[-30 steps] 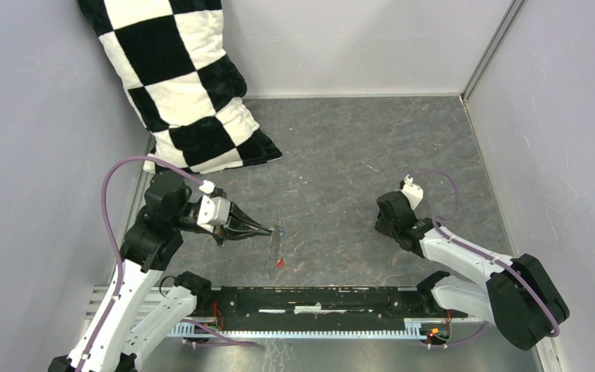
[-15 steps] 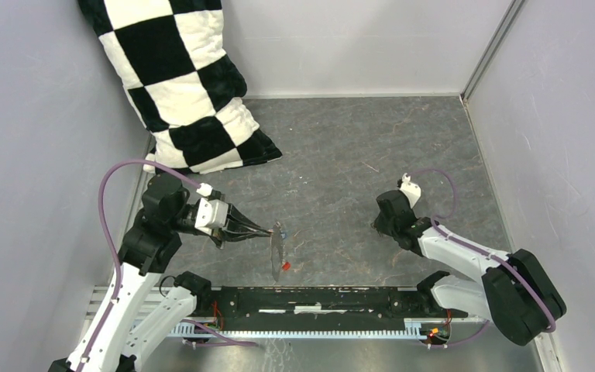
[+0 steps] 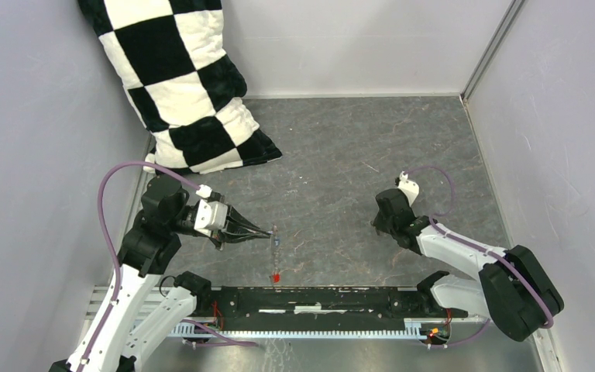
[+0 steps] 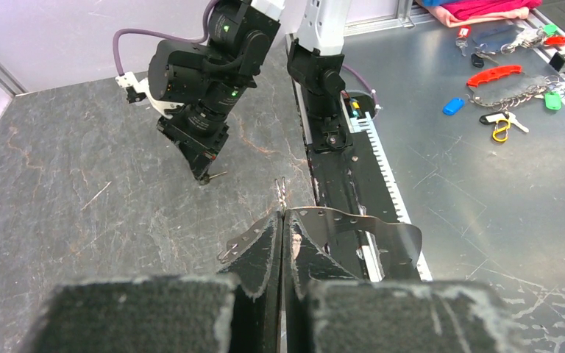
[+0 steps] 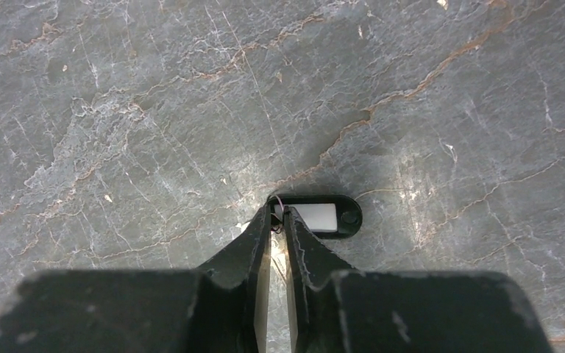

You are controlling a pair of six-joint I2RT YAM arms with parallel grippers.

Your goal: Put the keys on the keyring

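My left gripper (image 3: 268,232) is shut on the keyring (image 3: 276,246), a thin grey wire hoop seen edge-on above the table. A red key (image 3: 276,276) hangs at the hoop's near end. In the left wrist view the wire (image 4: 281,193) sticks up from between the closed jaws of my left gripper (image 4: 281,213). My right gripper (image 5: 279,215) points down at the table. Its jaws are pinched on the left end of a dark tag with a white label (image 5: 327,217) that lies flat. From above only the right wrist (image 3: 391,213) shows. No blue key shows on the table.
A black-and-white checked pillow (image 3: 186,85) leans in the far left corner. Grey walls close the left, back and right sides. The black base rail (image 3: 318,298) runs along the near edge. Beyond it, spare coloured tags and chains (image 4: 500,95) lie on a metal surface.
The keyring with the red key has swung in my left gripper and now hangs edge-on, with the red key lower and nearer the rail. My right wrist has shifted slightly left.
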